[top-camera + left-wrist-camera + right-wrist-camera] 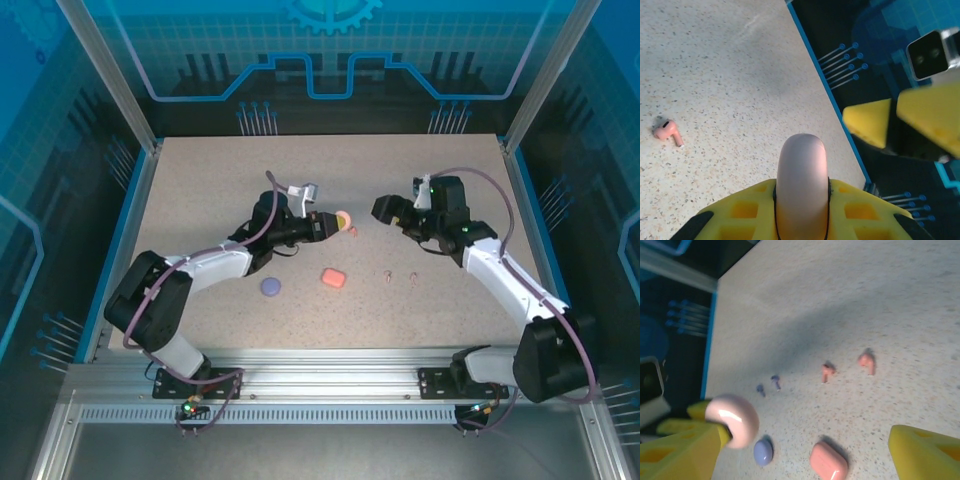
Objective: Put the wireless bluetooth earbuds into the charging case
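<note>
The left gripper (801, 192) is clamped tight on the pale pink pebble-shaped plastic charging case (801, 165). It holds the case up off the speckled beige table (200, 180), with the rounded edge poking out past the yellow fingers (715, 220). From here I can't tell whether the lid is up. The right gripper (393, 212) hangs just across from it, jaws spread wide and holding nothing.

Two coral-red stemmed plastic earbuds lie on the table near the held case. Two lavender earbuds (775, 381) lie by the left arm, and two pale pinkish-tan earbuds lie nearer the arms' bases, well apart from both grippers, alongside a coral-red case (828, 461) and a lavender case (763, 452).

What worries me is that pinch on a smooth, curved shell. Any push from a bud going in could make the case pivot or squirt out. The bud itself is tiny and lying flat, so jaws closing on it may flick it away. They could also catch it crooked, and then it won't seat. And with three colours about, a mismatched bud is an easy slip.
</note>
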